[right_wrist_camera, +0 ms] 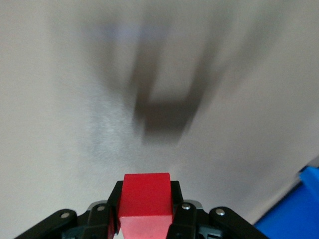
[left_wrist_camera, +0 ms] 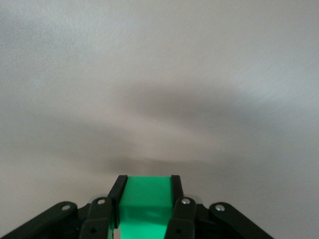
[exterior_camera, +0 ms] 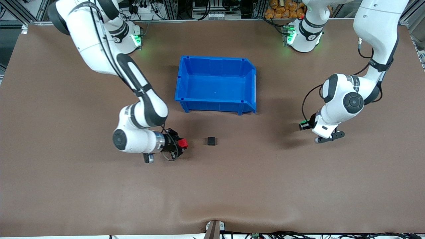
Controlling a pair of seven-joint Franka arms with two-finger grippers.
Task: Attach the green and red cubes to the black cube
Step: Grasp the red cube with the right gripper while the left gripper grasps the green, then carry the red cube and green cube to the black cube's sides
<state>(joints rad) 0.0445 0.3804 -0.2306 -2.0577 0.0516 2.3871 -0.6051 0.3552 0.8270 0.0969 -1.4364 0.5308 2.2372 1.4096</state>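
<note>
The red cube (exterior_camera: 183, 143) is clamped between the fingers of my right gripper (exterior_camera: 181, 144), which is shut on it low over the brown table mat. In the right wrist view the red cube (right_wrist_camera: 146, 194) fills the gap between the fingers. The black cube (exterior_camera: 211, 141) sits alone on the mat a short way from the red cube, toward the left arm's end. My left gripper (exterior_camera: 303, 125) is shut on the green cube (left_wrist_camera: 146, 196), low over the mat near the left arm's end. Only a sliver of the green cube (exterior_camera: 302, 126) shows in the front view.
A blue bin (exterior_camera: 215, 64) stands on the mat farther from the front camera than the black cube, with nothing in it. One corner of the blue bin (right_wrist_camera: 294, 214) shows in the right wrist view. Bare brown mat (exterior_camera: 212, 186) surrounds the black cube.
</note>
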